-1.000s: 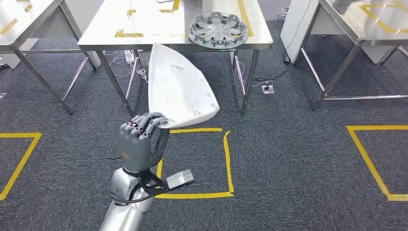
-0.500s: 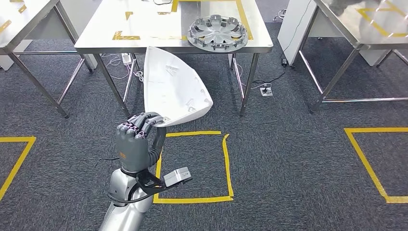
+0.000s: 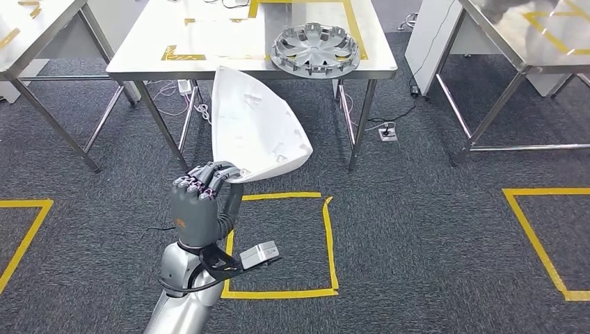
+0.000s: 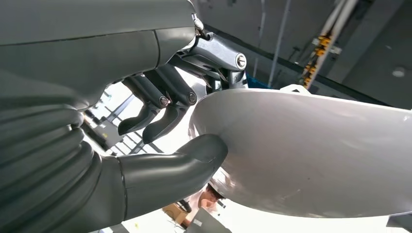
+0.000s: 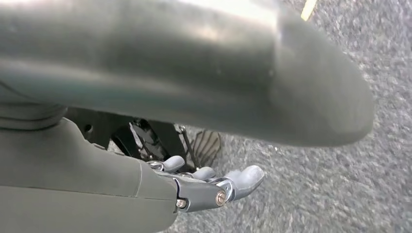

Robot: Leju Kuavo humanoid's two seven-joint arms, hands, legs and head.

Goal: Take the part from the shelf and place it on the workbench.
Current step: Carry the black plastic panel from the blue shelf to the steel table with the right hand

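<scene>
The left hand [image 3: 200, 207] is raised in front of the robot and grips the lower edge of the white part [image 3: 254, 129], thumb under the rim and fingers over it in the left wrist view. The part stands tilted above the carpet [image 3: 417, 229], just short of the desk [image 3: 209, 42]. Further right on that desk lies a silver hubcap [image 3: 315, 50]. The right hand [image 5: 204, 187] hangs over the carpet, fingers loosely extended around nothing.
</scene>
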